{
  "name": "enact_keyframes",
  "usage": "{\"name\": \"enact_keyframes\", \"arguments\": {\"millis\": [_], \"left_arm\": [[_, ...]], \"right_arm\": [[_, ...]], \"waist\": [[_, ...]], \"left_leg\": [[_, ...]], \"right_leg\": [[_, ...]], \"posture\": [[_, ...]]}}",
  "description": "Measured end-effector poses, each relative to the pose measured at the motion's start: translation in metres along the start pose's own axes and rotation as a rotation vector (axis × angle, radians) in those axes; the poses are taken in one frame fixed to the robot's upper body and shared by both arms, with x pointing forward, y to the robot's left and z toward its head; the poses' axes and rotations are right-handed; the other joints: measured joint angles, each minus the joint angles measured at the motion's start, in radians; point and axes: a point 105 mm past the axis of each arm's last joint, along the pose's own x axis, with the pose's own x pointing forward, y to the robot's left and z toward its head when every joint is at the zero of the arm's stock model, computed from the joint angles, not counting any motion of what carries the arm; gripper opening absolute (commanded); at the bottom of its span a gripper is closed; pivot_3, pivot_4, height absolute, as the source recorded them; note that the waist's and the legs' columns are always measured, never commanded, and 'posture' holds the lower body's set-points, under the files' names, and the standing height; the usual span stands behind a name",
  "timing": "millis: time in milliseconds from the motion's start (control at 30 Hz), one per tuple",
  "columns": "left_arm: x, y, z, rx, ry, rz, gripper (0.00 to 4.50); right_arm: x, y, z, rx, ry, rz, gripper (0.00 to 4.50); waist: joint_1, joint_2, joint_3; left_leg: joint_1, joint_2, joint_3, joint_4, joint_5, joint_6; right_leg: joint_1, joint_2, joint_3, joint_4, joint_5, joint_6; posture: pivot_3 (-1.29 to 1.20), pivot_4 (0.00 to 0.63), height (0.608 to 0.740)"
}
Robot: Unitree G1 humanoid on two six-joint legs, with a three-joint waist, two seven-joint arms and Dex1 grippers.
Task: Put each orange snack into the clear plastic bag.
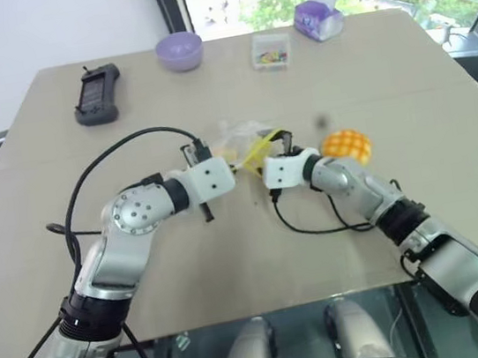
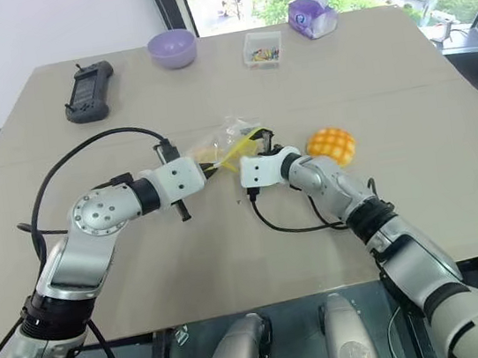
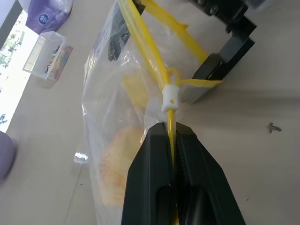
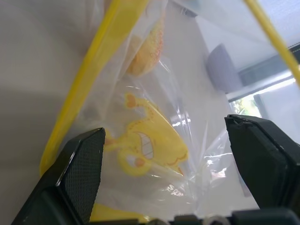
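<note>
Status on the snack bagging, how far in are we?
Roughly halfway. Done: a pale-orange snack already shows inside the clear plastic bag. In hand: the left end effector is shut on the bag's yellow closure strip, and the right end effector stands open at the bag. Left: the grid-topped bun sits on the table, outside the bag.

Beige table (image 1: 233,260) carries a handheld controller (image 1: 96,94), purple bowl (image 1: 179,51), clear box (image 1: 271,51), tissue pack (image 1: 318,20), grid-topped bun (image 1: 347,145)
</note>
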Motion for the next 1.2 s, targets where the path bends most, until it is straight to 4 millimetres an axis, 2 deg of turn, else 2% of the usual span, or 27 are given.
{"name": "enact_keyframes", "arguments": {"millis": [100, 233, 433, 500, 600, 700, 867, 1000, 1100, 1200], "left_arm": [[0.001, 0.002, -0.004, -0.009, 0.007, 0.001, 0.00], [0.002, 0.006, -0.011, -0.029, 0.023, 0.009, 0.00], [0.005, 0.011, -0.009, -0.010, 0.001, 0.017, 0.00], [0.006, 0.013, -0.008, 0.008, -0.014, 0.017, 0.00], [0.006, 0.014, -0.008, 0.027, -0.023, 0.016, 0.00], [0.005, 0.014, -0.009, 0.045, -0.027, 0.012, 0.00], [0.003, 0.016, -0.008, 0.099, -0.026, 0.009, 0.00], [0.001, 0.016, -0.007, 0.128, -0.031, 0.002, 0.00], [0.000, 0.016, -0.008, 0.140, -0.032, -0.002, 0.00], [0.000, 0.016, -0.007, 0.143, -0.033, -0.003, 0.00]], "right_arm": [[-0.011, -0.005, -0.001, 0.032, -0.010, 0.013, 4.45], [-0.032, -0.021, -0.012, 0.116, 0.022, -0.009, 4.45], [-0.059, -0.033, -0.019, 0.395, 0.047, -0.078, 4.45], [-0.073, -0.037, -0.031, 0.509, 0.094, -0.133, 4.45], [-0.091, -0.030, -0.053, 0.629, 0.196, -0.156, 4.45], [-0.100, -0.020, -0.067, 0.735, 0.268, -0.158, 4.45], [-0.102, -0.012, -0.080, 0.882, 0.340, -0.188, 4.45], [-0.103, -0.012, -0.088, 0.919, 0.389, -0.206, 4.45], [-0.105, -0.009, -0.094, 0.920, 0.417, -0.205, 3.68], [-0.106, -0.009, -0.096, 0.905, 0.426, -0.207, 2.54]], "waist": [[0.000, 0.000, 0.000], [0.003, 0.000, 0.000], [0.006, 0.000, 0.000], [0.013, 0.000, 0.000], [0.023, 0.000, 0.000], [0.023, 0.000, 0.000], [0.023, 0.000, 0.000], [0.027, 0.000, 0.000], [0.029, 0.000, 0.000], [0.029, -0.001, -0.001]], "left_leg": [[0.000, 0.000, 0.000, 0.000, 0.000, 0.000], [0.000, 0.000, 0.000, 0.000, 0.000, 0.000], [0.000, 0.000, 0.000, 0.000, 0.000, 0.000], [0.000, 0.000, 0.000, 0.000, 0.000, 0.000], [0.000, 0.000, 0.001, 0.000, 0.000, 0.000], [0.000, 0.000, 0.001, 0.000, 0.000, 0.000], [0.000, 0.000, 0.001, 0.000, 0.000, 0.000], [0.000, 0.000, 0.000, 0.000, 0.000, 0.000], [0.000, -0.001, 0.000, 0.001, 0.000, 0.000], [0.000, -0.001, 0.000, 0.002, 0.000, 0.001]], "right_leg": [[0.000, 0.000, 0.000, 0.000, 0.000, 0.000], [0.000, 0.000, 0.000, 0.000, 0.000, 0.000], [0.000, 0.000, 0.000, 0.000, 0.000, 0.000], [0.000, 0.000, 0.000, 0.000, 0.000, 0.000], [0.000, 0.000, 0.000, 0.000, 0.000, 0.000], [0.000, 0.000, 0.000, 0.000, 0.000, 0.000], [0.000, 0.000, 0.000, 0.000, 0.000, 0.000], [0.001, -0.001, 0.000, 0.000, 0.000, 0.000], [0.002, -0.001, -0.002, 0.000, 0.000, 0.000], [0.002, -0.001, -0.002, 0.000, 0.000, 0.000]], "posture": [[0.00, 0.150, 0.740], [0.00, 0.150, 0.740], [0.00, 0.150, 0.740], [0.00, 0.150, 0.740], [0.00, 0.150, 0.740], [0.00, 0.150, 0.740], [0.00, 0.150, 0.740], [0.00, 0.150, 0.740], [0.00, 0.150, 0.740], [0.00, 0.150, 0.740]]}}
